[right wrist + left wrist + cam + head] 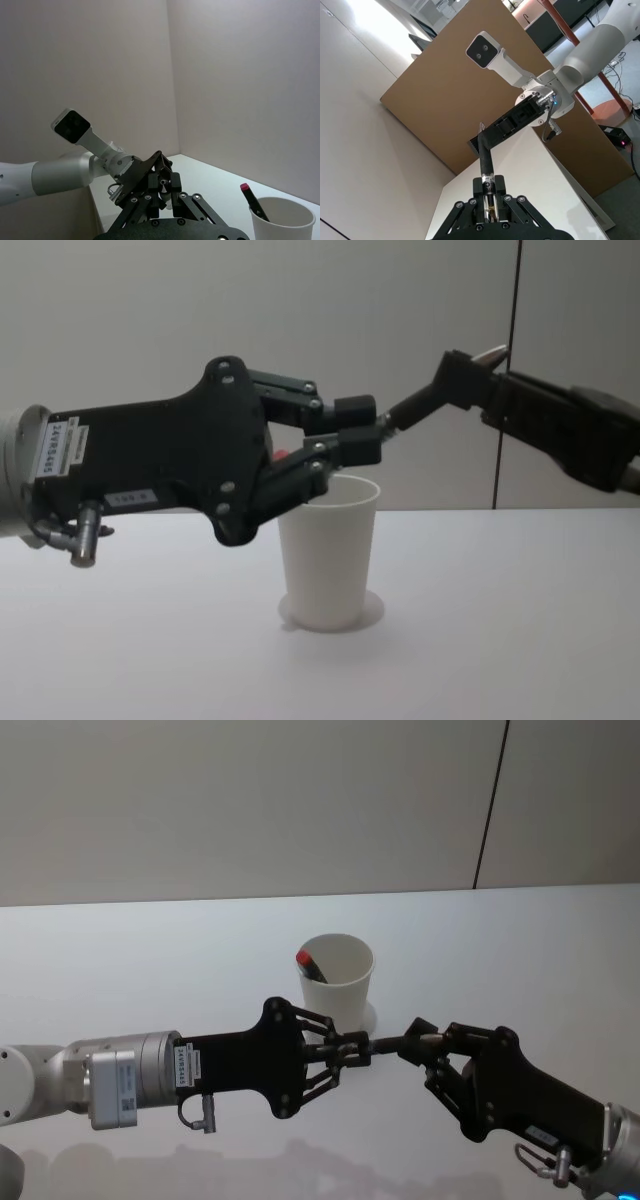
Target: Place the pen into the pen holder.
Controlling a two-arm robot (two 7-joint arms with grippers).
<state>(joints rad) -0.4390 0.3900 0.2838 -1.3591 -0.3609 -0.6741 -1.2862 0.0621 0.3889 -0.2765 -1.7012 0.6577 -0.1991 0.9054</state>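
Pinching one dark pen (388, 1044) from both ends, left end effector (352, 1051) and right end effector (418, 1042) hold it left-to-right just near of the paper cup (337, 982).

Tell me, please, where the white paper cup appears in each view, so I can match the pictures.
Head view: the white cup stands at centre, just beyond the black pen.
Left wrist view: not in it.
Right wrist view: lower right corner.
Chest view: centre, below the left gripper.
Shared landmark: the black pen, gripped at one end by the left gripper and at the other by the right gripper.
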